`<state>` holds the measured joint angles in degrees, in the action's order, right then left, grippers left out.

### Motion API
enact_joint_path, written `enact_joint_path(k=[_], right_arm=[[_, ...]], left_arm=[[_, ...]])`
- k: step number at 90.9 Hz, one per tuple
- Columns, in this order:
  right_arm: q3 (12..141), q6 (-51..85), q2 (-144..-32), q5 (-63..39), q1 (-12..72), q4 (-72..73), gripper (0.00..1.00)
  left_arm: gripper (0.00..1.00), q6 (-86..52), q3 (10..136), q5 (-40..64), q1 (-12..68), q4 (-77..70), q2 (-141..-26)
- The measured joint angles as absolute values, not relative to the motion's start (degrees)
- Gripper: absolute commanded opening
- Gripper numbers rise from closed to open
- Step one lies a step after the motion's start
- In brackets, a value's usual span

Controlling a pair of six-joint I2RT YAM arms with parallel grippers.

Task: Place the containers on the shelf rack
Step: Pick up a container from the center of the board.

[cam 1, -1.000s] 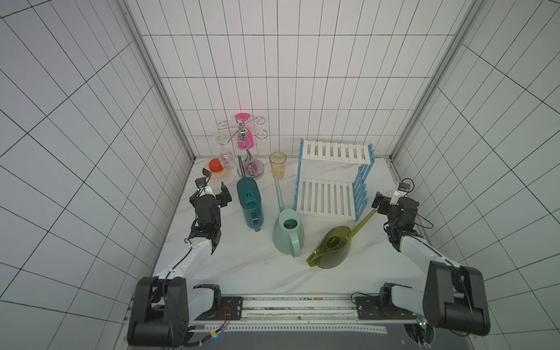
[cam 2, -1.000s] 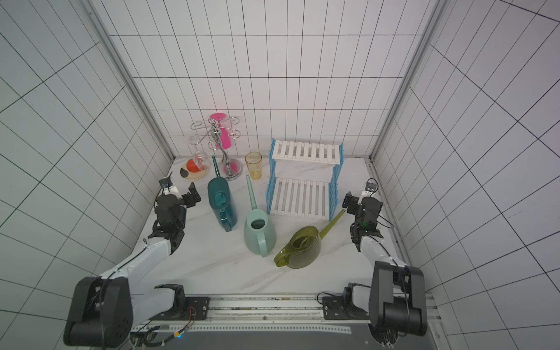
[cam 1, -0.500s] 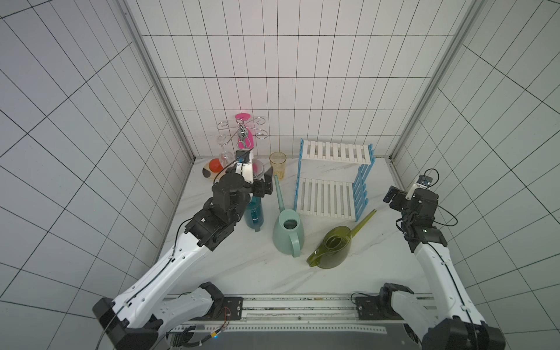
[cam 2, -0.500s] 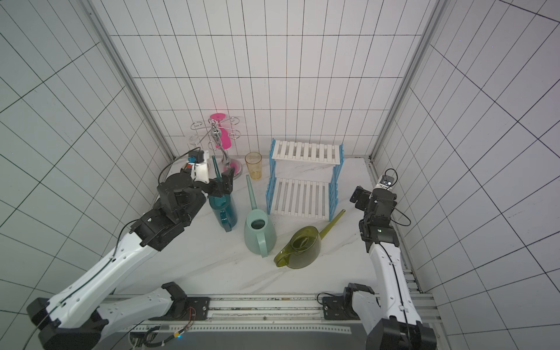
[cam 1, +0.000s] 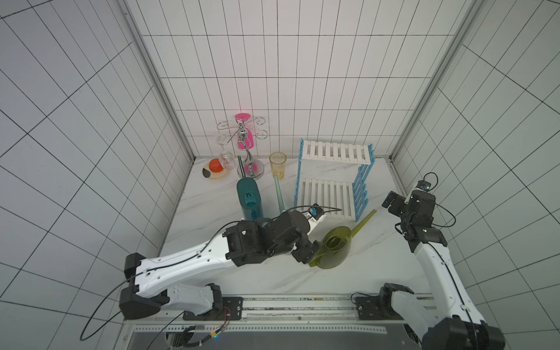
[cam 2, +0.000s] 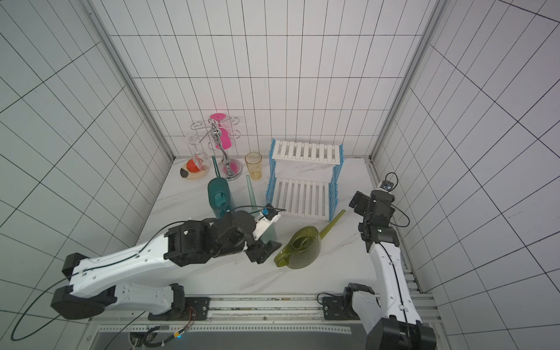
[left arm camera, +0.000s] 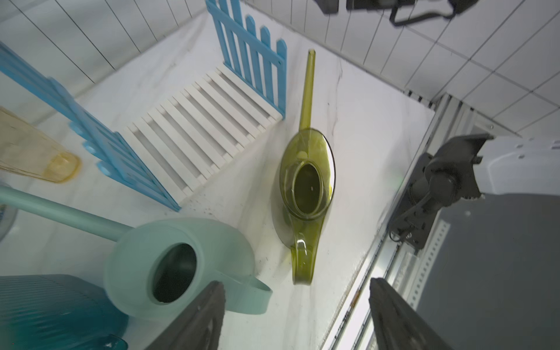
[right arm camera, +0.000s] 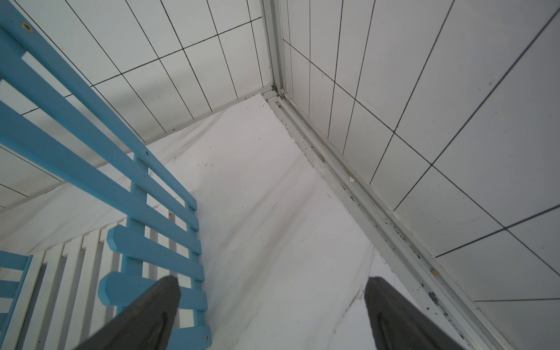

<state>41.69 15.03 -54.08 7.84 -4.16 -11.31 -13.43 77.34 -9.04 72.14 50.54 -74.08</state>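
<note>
Your left tool hangs high over the counter with its jaws apart, gripping nothing. The handle tip of the olive watering can shows between them, and the handle of the mint watering can lies just beside one finger. Your right tool is spread wide too, empty, near the blue side panel of the shelf rack. That rack stands toward the back wall. All three cans sit on the counter: the teal watering can and the mint one to the rack's left, the olive one in front, spout beside the side panel.
</note>
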Motion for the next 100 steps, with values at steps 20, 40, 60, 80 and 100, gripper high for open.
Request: enact_joint_path(k=[20,40,60,80,100], right_arm=[[41.5,15.5,-53.4,9.1,-4.4,-12.1,0.99],[38.7,16.8,-50.6,10.5,-5.2,-11.9,0.99],[37.6,17.1,-50.4,11.3,-5.8,-11.3,0.99],[35.9,17.4,-50.4,11.2,-5.8,-10.5,0.99],[35.9,17.4,-50.3,11.3,-6.0,-10.0,0.99]], left_arm=[[0.77,-15.0,78.6,-6.6,73.5,54.2,-83.3],[0.77,-15.9,82.3,-5.7,73.6,55.2,-91.6],[0.77,-16.6,82.4,-5.5,73.8,55.4,-96.2],[0.76,-16.5,82.4,-6.1,73.8,54.8,-99.4],[0.71,-16.1,81.4,-6.2,73.1,53.1,-101.3]])
